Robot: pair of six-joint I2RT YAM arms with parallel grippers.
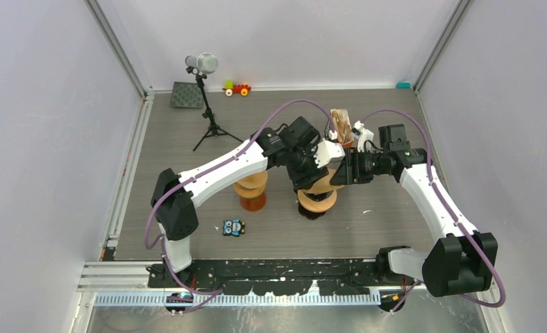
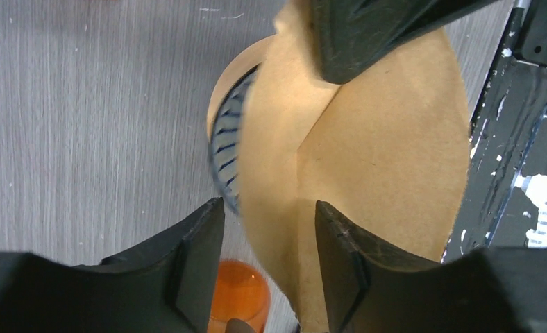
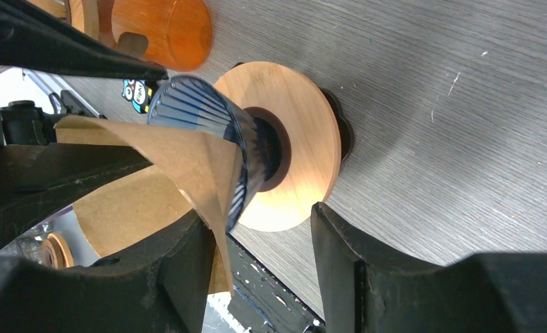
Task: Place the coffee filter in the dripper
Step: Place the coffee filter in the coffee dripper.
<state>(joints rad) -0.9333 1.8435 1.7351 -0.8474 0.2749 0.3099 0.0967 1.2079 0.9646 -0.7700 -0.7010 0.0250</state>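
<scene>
One brown paper coffee filter (image 2: pixel 382 159), folded along a crease, lay draped over the rim of the dripper (image 3: pixel 208 114), a blue ribbed glass cone set in a round wooden collar. It was not seated inside the cone; one flap hung down past the cone's edge in the right wrist view. The dripper stood near the middle of the grey wood-grain table (image 1: pixel 389 222), under both wrists.

The left gripper (image 2: pixel 269 211) hung over the filter with its jaws parted, the paper's creased part lying in the gap between them and not pinched. The right gripper (image 3: pixel 257 216) also had its jaws spread wide, the filter's hanging flap just beside one finger and the wooden collar between the two. A dark finger from the other arm overlapped the filter's top edge in the left wrist view.

Just left of the dripper stood an orange translucent vessel with a wooden collar (image 1: pixel 251 193). A small owl-faced toy (image 1: pixel 233 227) lay nearer the bases. Behind the arms stood an orange container of brown filters (image 1: pixel 339 123), and far back a silver microphone on a black tripod (image 1: pixel 203 64) and a red-and-yellow toy car (image 1: pixel 237 88).
</scene>
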